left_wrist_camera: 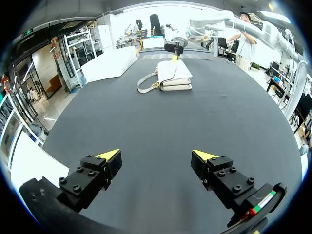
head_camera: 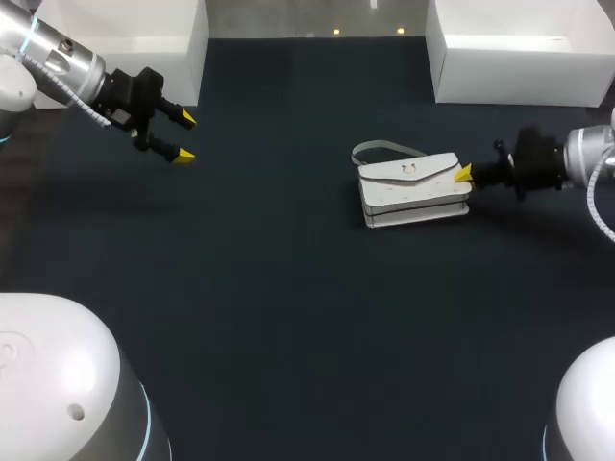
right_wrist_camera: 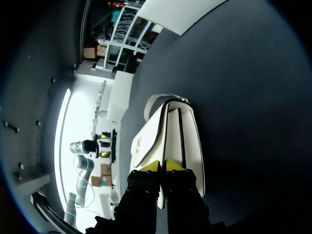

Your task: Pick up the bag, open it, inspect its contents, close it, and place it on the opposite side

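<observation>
A small white bag (head_camera: 413, 187) with a grey strap (head_camera: 380, 149) lies flap-up on the dark table, right of the middle. My right gripper (head_camera: 464, 175) is at the bag's right end. In the right wrist view its yellow tips (right_wrist_camera: 163, 166) are pressed together on a thin white edge of the bag (right_wrist_camera: 170, 136), so it is shut on the bag. My left gripper (head_camera: 183, 136) hangs open and empty over the table's far left. In its own view, the bag (left_wrist_camera: 173, 75) and my right gripper (left_wrist_camera: 174, 56) are far ahead of the left gripper (left_wrist_camera: 156, 156).
A white box (head_camera: 519, 48) stands at the back right, close behind the bag. Another white box (head_camera: 144, 29) stands at the back left, behind my left arm. Dark tabletop (head_camera: 288, 317) stretches between the two arms.
</observation>
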